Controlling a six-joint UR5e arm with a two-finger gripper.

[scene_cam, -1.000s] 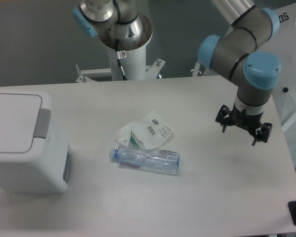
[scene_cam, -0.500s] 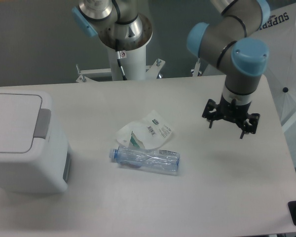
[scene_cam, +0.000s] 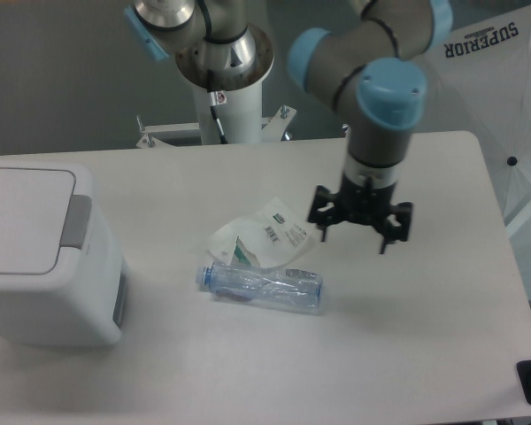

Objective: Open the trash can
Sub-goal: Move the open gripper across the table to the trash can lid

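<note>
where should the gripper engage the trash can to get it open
Likely at the grey push bar on the trash can, coming down from above: it sits along the lid's right edge, facing up. The gripper hangs open, well to its right.

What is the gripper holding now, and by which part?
Nothing. The gripper is open and empty, in the air beside the wrapper, far from the trash can.

White desk (scene_cam: 407,354) is carrying three things: bin (scene_cam: 44,257) sitting at left edge; wrapper (scene_cam: 261,236) lying mid-desk, touching the bottle (scene_cam: 261,287) in front.
</note>
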